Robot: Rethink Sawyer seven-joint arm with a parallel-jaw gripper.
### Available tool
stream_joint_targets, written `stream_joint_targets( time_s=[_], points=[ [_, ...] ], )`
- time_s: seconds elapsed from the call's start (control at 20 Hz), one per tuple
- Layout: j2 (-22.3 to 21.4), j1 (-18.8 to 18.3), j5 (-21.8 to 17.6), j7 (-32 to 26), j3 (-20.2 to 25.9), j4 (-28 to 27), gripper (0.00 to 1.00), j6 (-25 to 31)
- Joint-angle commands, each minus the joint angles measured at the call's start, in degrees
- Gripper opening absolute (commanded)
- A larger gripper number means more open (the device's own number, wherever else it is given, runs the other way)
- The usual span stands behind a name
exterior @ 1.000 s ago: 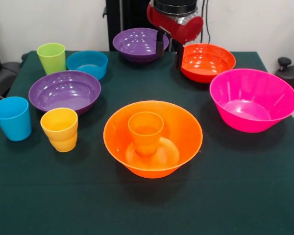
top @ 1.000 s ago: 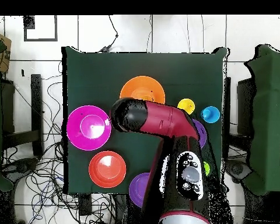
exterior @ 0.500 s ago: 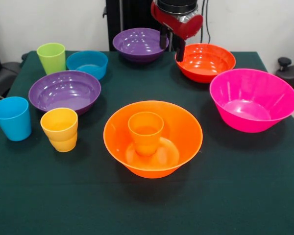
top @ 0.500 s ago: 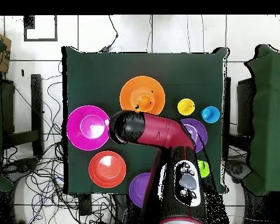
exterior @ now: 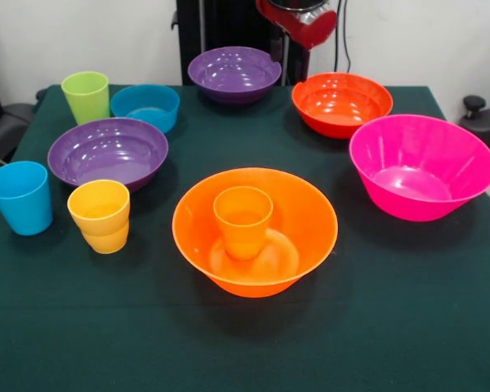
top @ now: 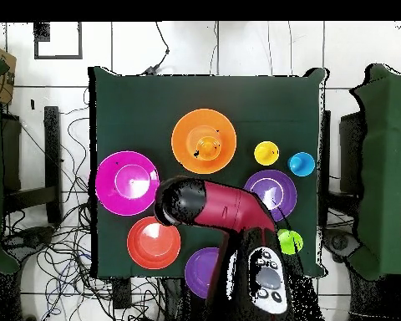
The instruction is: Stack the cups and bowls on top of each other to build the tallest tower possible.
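Note:
The small orange cup (exterior: pixel 243 220) stands upright inside the wide orange bowl (exterior: pixel 310 204) at the table's middle; nothing lies on top of them. One purple bowl (exterior: pixel 233 73) sits at the back, the other (exterior: pixel 108 151) at the left, both on the cloth. The red-orange bowl (exterior: pixel 341 102), pink bowl (exterior: pixel 420 163), small blue bowl (exterior: pixel 145 106), lime cup (exterior: pixel 86 95), blue cup (exterior: pixel 20 197) and yellow cup (exterior: pixel 100 215) stand apart. My gripper (exterior: pixel 287 59) hangs high between the back purple bowl and the red-orange bowl, open and empty.
In the overhead view the red arm (top: pixel 216 207) crosses above the table between the pink bowl (top: pixel 124 182) and the purple bowl (top: pixel 271 191) and hides the small blue bowl. The black pedestal (exterior: pixel 220 24) stands behind the back edge.
The gripper has drawn back toward the pedestal, closer to the gap between the back purple bowl and the red-orange bowl. No cup or bowl has moved.

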Motion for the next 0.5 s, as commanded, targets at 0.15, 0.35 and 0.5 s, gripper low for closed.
stream_joint_targets(
  time_s=[0.15,0.35,0.5],
  points=[
    [-2.61,-6.41,-5.71,-8.15,3.56,11.83,1.00,-6.56],
    [-2.24,-10.13,-9.46,-9.23,4.44,15.94,1.00,-13.00],
    [-0.23,-12.48,-13.21,-8.96,4.92,16.49,1.00,-17.78]
  ],
)
